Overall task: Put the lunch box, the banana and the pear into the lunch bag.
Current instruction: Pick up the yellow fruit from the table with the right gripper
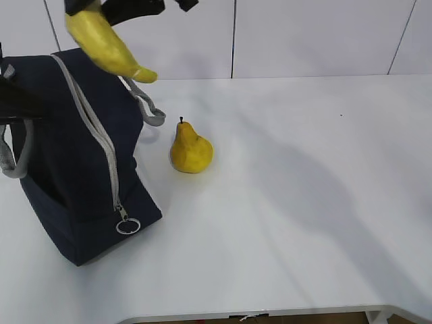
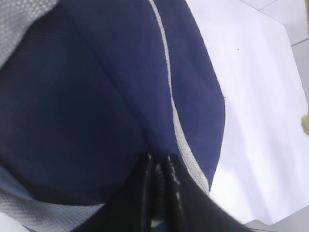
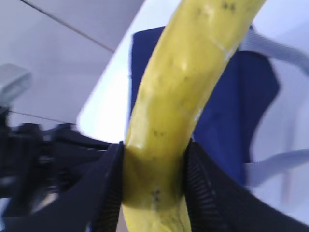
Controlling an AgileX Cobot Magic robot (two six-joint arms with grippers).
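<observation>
The navy lunch bag stands at the left of the table, its grey zipper running down the face towards me to a ring pull. My right gripper is shut on the yellow banana, which hangs in the air above the bag's top with its tip pointing right. In the right wrist view the banana fills the middle with the lunch bag behind it. My left gripper is shut, pinching the grey webbing handle at the lunch bag's left side. The pear stands upright on the table right of the bag. The lunch box is out of view.
Grey webbing handles hang off the bag's sides. The white table stretches right of the pear to a pale wall behind. The table's front edge lies close to the bottom of the exterior view.
</observation>
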